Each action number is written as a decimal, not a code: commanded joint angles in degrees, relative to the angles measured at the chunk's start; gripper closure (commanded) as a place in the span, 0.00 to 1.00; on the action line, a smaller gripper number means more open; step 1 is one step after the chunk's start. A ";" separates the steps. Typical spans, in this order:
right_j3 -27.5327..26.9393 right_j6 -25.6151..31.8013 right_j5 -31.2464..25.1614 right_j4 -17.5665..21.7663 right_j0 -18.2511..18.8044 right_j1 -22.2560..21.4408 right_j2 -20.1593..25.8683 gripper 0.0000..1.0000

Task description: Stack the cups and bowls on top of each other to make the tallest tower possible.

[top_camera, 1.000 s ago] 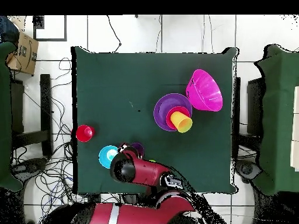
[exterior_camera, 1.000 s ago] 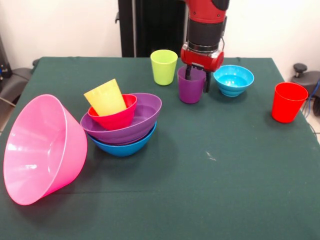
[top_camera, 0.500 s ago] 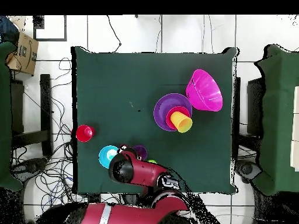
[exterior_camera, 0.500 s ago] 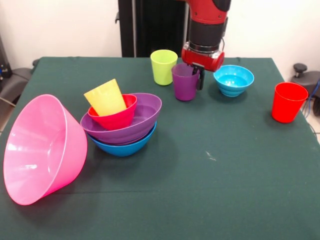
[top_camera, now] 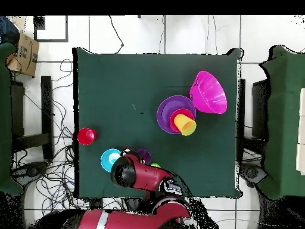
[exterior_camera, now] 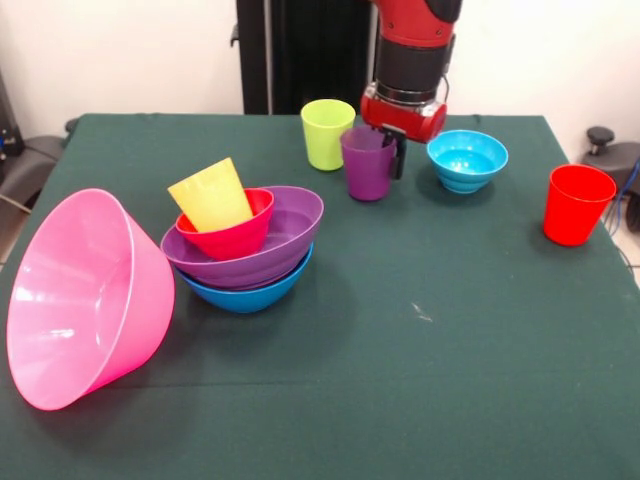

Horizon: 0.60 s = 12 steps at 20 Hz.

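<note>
Gripper (exterior_camera: 389, 150) grasps the purple cup (exterior_camera: 367, 164) by its rim, beside the lime green cup (exterior_camera: 327, 133); no legible markings.

Front camera: low, close, facing across table (exterior_camera: 480, 350). Overhead: high, straight down, whole table plus surrounding floor (top_camera: 149, 33).
</note>
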<state>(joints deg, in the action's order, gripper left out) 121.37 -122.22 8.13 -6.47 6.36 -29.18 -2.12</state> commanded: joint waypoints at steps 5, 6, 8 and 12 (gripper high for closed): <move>-0.34 -4.43 -12.72 0.26 3.40 -14.86 -1.15 1.00; 0.21 -4.26 -13.93 0.40 3.57 -16.35 -1.30 1.00; 0.21 -2.68 -16.79 1.33 4.54 -19.01 -1.90 1.00; -0.91 -0.33 -20.67 2.74 7.17 -21.61 -1.81 1.00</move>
<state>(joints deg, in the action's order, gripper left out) 121.42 -122.22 -2.54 -6.41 11.46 -44.76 -4.79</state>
